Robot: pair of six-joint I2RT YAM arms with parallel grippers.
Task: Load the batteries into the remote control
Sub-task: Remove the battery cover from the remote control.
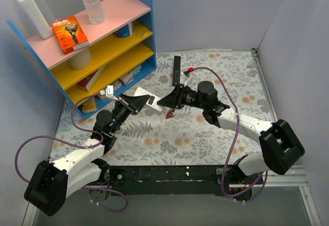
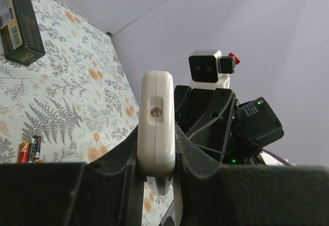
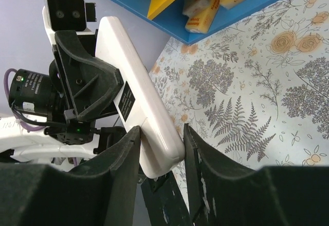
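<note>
The small remote control [image 1: 144, 96] shows its plain white back with a black label and is held above the floral table, between both grippers. My left gripper [image 1: 134, 103] is shut on the middle of one long side; in the left wrist view [image 2: 158, 133] the remote [image 2: 157, 113] stands edge-on between the fingers. My right gripper [image 1: 172, 100] is shut on one end; in the right wrist view [image 3: 161, 133] the remote [image 3: 131, 71] runs up and to the left. The batteries [image 1: 170, 114] lie together on the table under the right gripper and also show in the left wrist view [image 2: 29, 150].
A long slim black box [image 1: 177, 70] lies behind the grippers. A blue shelf unit [image 1: 146, 10] with boxes, bottles and an orange razor pack [image 1: 70, 34] stands at the back left. Grey walls close the table on three sides.
</note>
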